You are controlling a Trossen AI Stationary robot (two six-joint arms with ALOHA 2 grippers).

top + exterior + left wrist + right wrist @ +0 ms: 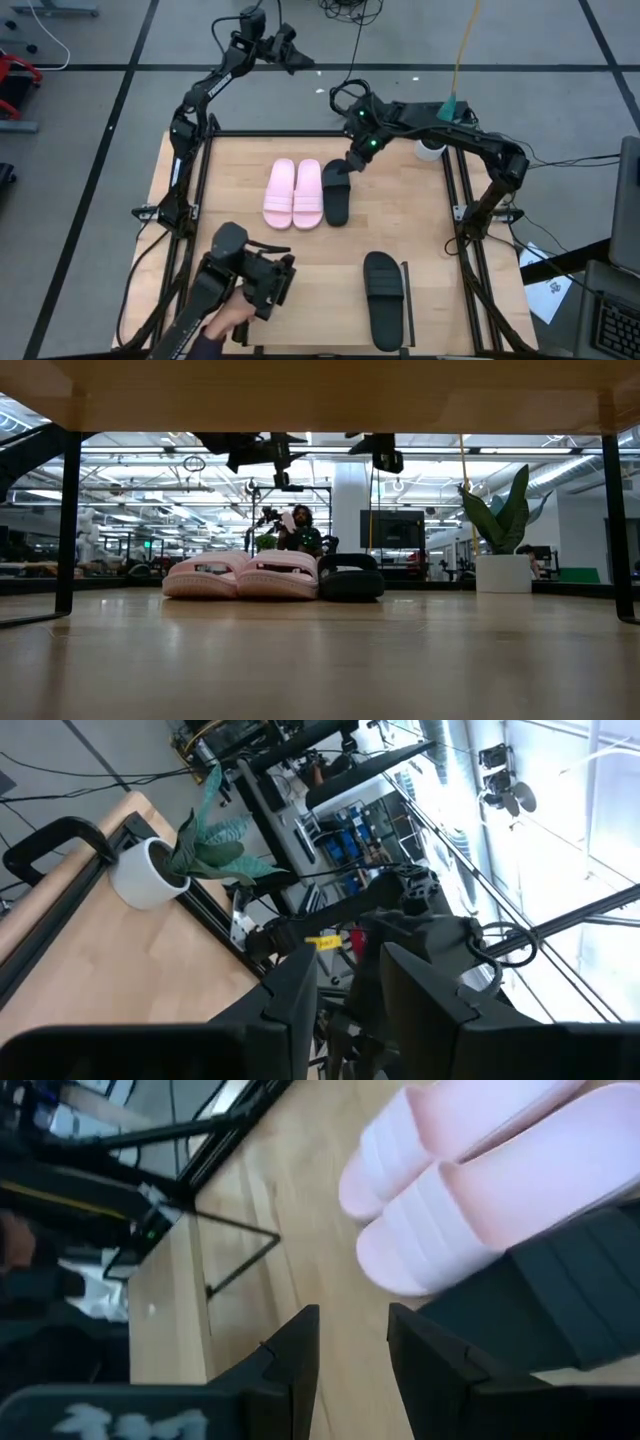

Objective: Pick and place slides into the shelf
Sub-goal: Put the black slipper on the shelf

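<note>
The pale pink pair [293, 193] lies side by side mid-table, soles down, with one black slide [337, 192] touching its right side. They show in the low view as the pink pair [240, 575] and the black slide [350, 580]. The second black slide [383, 298] lies near the front, beside a thin black rail [407, 292] of the shelf [320, 300]. My right gripper [350, 163] hangs open above the far end of the black slide [560, 1300], clear of it. My left gripper [278, 283] is open up at the far side, holding nothing.
A person's hand [225, 320] holds a separate black gripper by the near edge. A white pot with a plant [432, 148] stands at the far right corner. Black frame bars [462, 215] run along the table's left and right sides. Bare wood lies between the slides.
</note>
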